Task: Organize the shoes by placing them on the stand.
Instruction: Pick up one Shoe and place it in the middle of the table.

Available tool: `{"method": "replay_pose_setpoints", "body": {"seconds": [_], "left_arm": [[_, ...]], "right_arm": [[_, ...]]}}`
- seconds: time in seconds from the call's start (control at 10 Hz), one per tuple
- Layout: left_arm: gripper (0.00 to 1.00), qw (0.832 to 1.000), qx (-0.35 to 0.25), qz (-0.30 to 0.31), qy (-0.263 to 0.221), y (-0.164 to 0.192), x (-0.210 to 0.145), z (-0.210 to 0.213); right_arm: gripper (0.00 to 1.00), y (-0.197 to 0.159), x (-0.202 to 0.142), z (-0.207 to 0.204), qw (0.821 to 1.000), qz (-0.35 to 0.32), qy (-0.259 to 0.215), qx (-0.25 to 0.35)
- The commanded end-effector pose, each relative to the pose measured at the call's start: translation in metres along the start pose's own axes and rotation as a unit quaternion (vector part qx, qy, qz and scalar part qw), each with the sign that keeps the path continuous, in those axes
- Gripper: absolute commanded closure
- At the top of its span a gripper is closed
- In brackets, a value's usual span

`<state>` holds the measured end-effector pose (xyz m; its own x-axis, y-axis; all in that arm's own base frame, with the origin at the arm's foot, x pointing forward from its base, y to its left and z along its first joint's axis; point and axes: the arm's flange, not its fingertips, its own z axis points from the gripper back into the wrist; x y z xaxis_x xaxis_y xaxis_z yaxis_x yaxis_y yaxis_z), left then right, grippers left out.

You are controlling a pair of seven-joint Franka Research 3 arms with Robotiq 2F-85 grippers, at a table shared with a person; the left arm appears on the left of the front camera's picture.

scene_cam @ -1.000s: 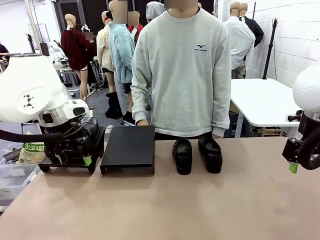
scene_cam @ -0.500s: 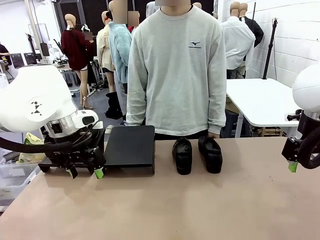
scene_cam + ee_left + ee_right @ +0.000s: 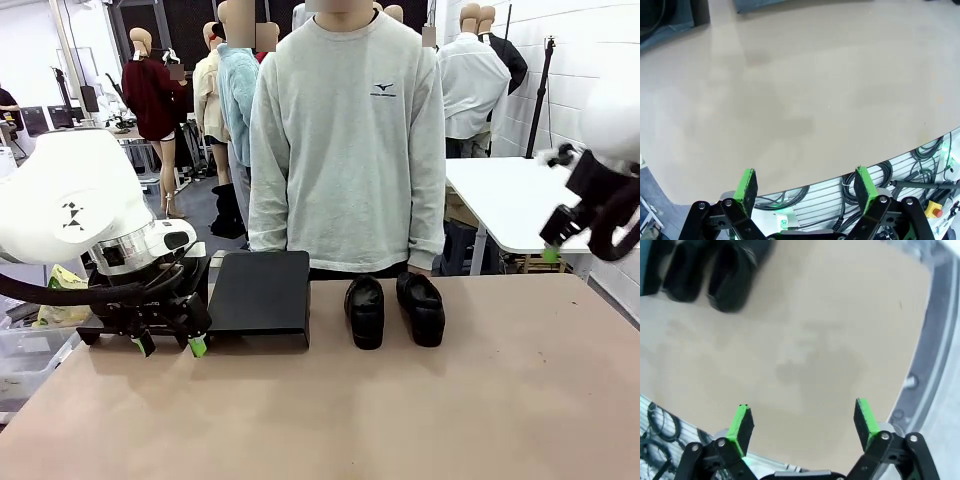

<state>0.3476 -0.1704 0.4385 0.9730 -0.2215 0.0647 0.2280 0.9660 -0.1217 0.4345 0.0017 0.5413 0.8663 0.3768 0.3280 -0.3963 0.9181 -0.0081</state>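
Nearest, the table (image 3: 400,420) is bare along its near half. The left gripper (image 3: 170,346) has pulled back toward the robot from over the left platform (image 3: 92,331) and now hangs low just in front of it, jaws spread wide with nothing between the pads. It has not shifted over the last half second. The right gripper (image 3: 803,425) has made the bigger move. It sat low at the table's right edge a moment ago and has swung up high on the right, blurred with motion, its jaws likewise wide apart and empty. From its wrist the shoes show well off toward the far left. Farther back, the right platform (image 3: 260,290) lies bare. Just to its right, the left shoe (image 3: 365,312) and the right shoe (image 3: 421,308) stand side by side on the table, toes toward the robot, exactly where they were. At the far edge the person (image 3: 345,140) has straightened and taken a hand off the platform's far corner. I judge that the right arm is starting its reach for a shoe, since neither shoe is on the stand yet. The count is two shoes on the table, two platforms, two open grippers and one person at the table. The left arm hides most of the left platform, but black footwear sits on it.
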Motion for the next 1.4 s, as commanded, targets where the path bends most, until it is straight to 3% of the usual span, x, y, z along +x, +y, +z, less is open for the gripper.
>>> {"method": "replay_pose_setpoints", "body": {"seconds": [0.0,0.2,0.4,0.6,0.7,1.1,1.3], "left_arm": [[0.00,1.000,0.004,-0.003,0.000,0.002,0.000,0.000],[0.00,1.000,0.004,-0.003,0.000,0.002,0.000,0.000],[0.00,1.000,0.004,-0.003,0.000,0.002,0.000,0.000],[0.00,1.000,0.004,-0.003,0.000,0.002,0.000,0.000],[0.00,1.000,0.004,-0.003,0.000,0.002,0.000,0.000],[0.00,1.000,0.004,-0.003,0.000,0.002,0.000,0.000],[0.00,1.000,0.004,-0.003,0.000,0.002,0.000,0.000]], "right_arm": [[0.00,0.015,0.069,0.015,0.997,0.067,-0.008,0.030],[0.00,0.054,0.115,0.033,0.993,0.111,-0.019,0.043],[0.00,0.083,0.137,0.037,0.992,0.118,-0.007,0.042],[0.00,0.097,0.146,0.026,0.987,0.151,0.014,0.057],[0.00,0.096,0.139,0.036,0.991,0.128,-0.014,0.041],[0.00,0.097,0.141,0.034,0.990,0.131,-0.006,0.043],[0.00,0.167,0.171,0.015,0.988,0.135,0.037,0.064]]}}
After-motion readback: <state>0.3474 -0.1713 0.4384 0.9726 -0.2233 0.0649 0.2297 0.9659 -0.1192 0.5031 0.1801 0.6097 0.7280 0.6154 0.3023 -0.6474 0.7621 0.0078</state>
